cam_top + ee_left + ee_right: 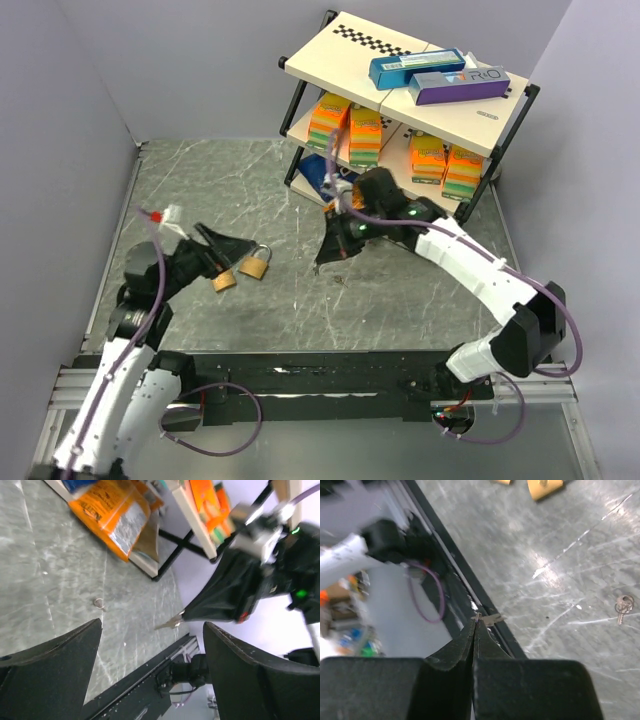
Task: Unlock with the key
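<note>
- Right pincer (476,624): jaws pressed shut, nipping the key (489,618) at their very tips. The key is held above the middle of the surface (400,310).
- Left pincer (152,627): jaws spread wide, nothing between them. It sits left of the middle, just beside a brass padlock (256,267) and a second padlock (224,281).
- Key ring (622,604): lies flat on the surface, apart from the right pincer's tips.
- Shelf rack (340,45): stands at the far right corner.
</note>
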Motion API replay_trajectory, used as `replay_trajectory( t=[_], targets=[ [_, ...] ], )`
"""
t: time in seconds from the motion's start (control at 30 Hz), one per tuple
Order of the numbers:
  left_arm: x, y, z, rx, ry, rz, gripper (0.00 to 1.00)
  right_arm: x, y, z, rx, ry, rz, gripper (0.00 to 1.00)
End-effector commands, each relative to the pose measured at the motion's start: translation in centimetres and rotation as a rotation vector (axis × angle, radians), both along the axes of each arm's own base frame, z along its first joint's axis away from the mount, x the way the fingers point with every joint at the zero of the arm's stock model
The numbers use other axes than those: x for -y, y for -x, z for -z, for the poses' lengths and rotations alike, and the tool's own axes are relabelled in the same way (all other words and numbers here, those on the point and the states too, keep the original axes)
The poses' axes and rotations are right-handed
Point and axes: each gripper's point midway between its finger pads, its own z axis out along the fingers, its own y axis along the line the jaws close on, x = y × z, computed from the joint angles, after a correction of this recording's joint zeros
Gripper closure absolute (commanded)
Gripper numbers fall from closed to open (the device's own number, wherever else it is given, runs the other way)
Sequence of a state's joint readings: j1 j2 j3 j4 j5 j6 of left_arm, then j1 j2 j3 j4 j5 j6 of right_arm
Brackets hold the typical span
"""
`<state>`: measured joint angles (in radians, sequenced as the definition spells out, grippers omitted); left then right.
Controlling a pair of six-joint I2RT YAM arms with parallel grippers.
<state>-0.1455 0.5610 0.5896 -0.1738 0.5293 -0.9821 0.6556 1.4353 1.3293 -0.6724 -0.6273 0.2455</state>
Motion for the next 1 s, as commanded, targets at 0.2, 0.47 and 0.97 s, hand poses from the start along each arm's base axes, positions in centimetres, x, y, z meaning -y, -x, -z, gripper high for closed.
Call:
replay_trajectory(
  t=[0.2, 0.47, 0.97],
  targets=[
    [13.4, -1.1, -4.5, 0.159, -0.024, 0.281, 0.09, 4.3, 0.6, -8.6, -0.07, -0.314, 0.053, 1.0],
    [17.1, 1.9, -7.5, 0.307, 0.137, 0.494, 0.1, 4.6, 1.9, -11.8, -0.068, -0.392, 0.045, 1.0],
    [19.8, 5.4, -8.5, 0.361, 0.227, 0.651, 0.31, 4.5, 1.3, -12.5, -0.161, -0.434, 0.086, 1.0]
  ],
)
